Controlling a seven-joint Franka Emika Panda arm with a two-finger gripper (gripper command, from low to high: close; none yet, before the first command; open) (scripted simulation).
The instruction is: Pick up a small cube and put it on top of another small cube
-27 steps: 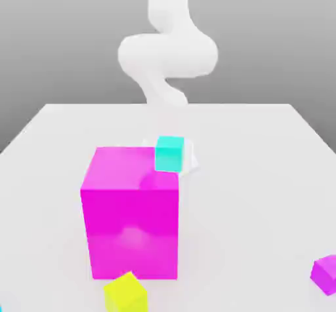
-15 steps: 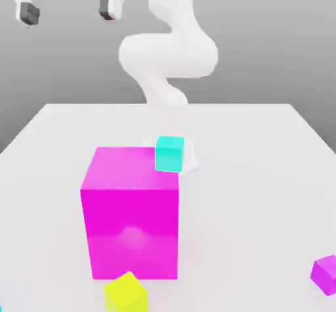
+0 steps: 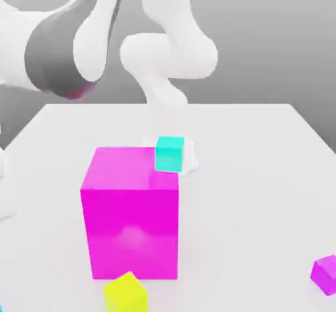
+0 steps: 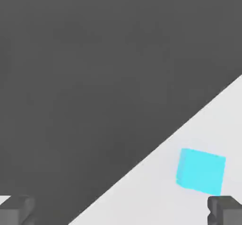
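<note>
The big magenta cube stands mid-bench, with the turquoise small cube on top at its far right corner. A yellow cube and a small magenta cube lie nearer. The gripper, fingers spread and empty, hangs above the sky-blue small cube.

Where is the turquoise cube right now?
In the exterior view the turquoise cube sits on top of the big magenta cube, at its far right corner.
</note>
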